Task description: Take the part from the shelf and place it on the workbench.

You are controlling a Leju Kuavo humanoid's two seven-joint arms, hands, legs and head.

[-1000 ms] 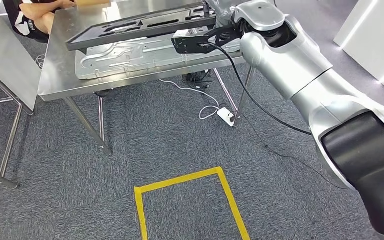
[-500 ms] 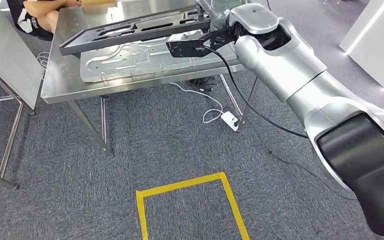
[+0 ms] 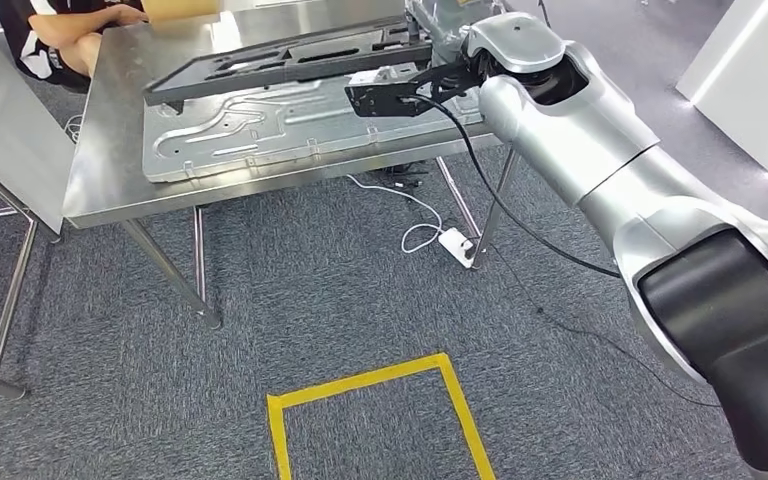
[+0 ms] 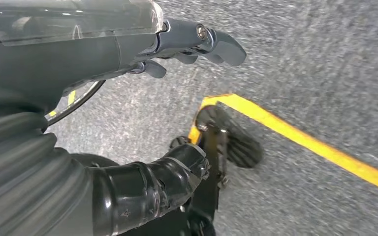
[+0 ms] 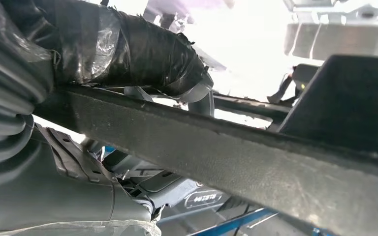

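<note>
The right arm reaches out over the steel worktop [image 3: 110,180], and the right hand [image 5: 142,54] is closed around one end of the part [image 3: 290,62], a long black plastic frame with cut-outs. In the right wrist view a taped thumb presses down on the upper face of the frame's rail while the rest of the hand sits beneath it, so the hold looks firm but takes only one end. The frame hangs above the worktop, tilted slightly, with its far end pointing toward the worktop's left edge, and it has not yet been laid down. Directly under it lies a large stamped metal panel [image 3: 290,125] that covers much of the surface. The left hand [image 4: 192,46] hangs beside the body over grey carpet and a strip of yellow tape [image 4: 300,135]; its fingers are loosely curled and hold nothing. The main risk appears to be the long overhang: held at one end, the frame could sag or twist in the hand, and its free end could strike the metal panel first and skid. Letting go before the frame lies flat might let it slide off the panel or tip over the worktop edge. The free end also swings near a seated person, so a fast sweep could reach them.
</note>
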